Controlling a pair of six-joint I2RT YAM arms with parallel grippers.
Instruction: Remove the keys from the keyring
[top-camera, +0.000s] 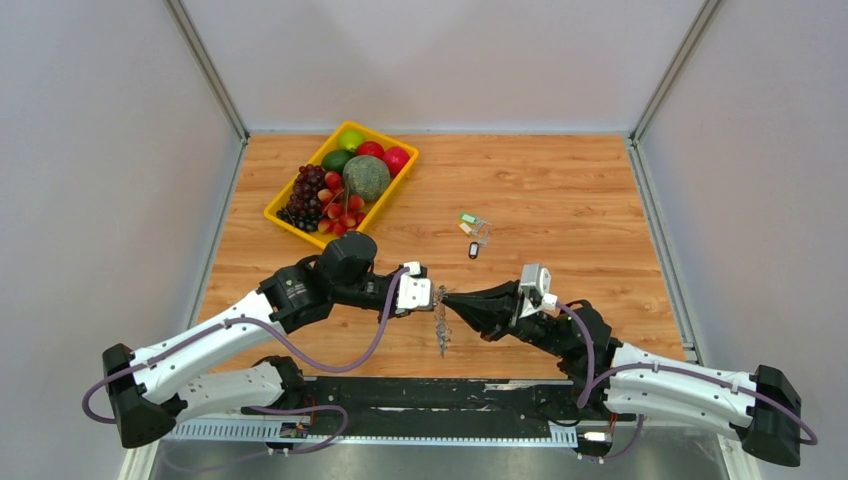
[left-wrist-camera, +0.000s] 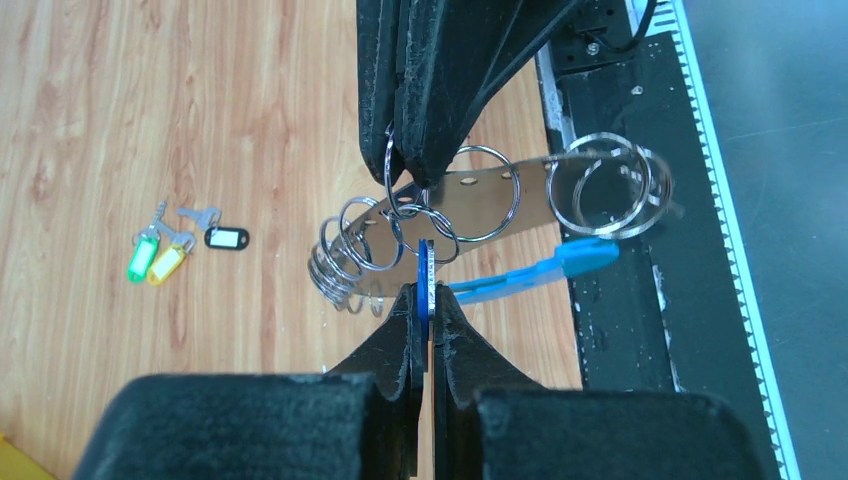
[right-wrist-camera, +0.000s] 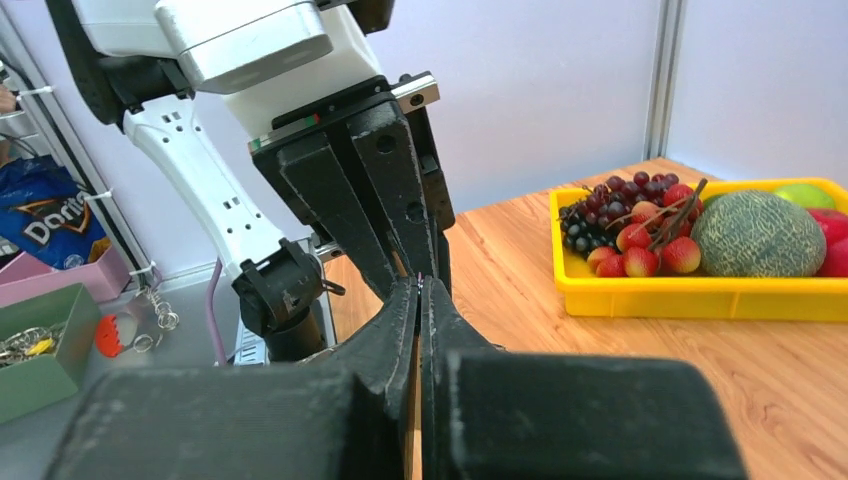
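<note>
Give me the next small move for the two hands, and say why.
Probably ease the left hand back slightly, drawing the blue tag it pinches along its ring, while the right hand steadies the keyring. Both hands are shut, nearly tip to tip; three keys already lie on the table, so the blue one seems last.

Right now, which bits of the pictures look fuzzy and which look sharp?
Left wrist view: the left fingers are fuzzy close up, the keyring looks smeared towards the picture's right, and the loose keys on the table are sharp. Right wrist view: the right fingers blur up close, and the fruit tray is crisp. Top view: even light, soft shadows.
</note>
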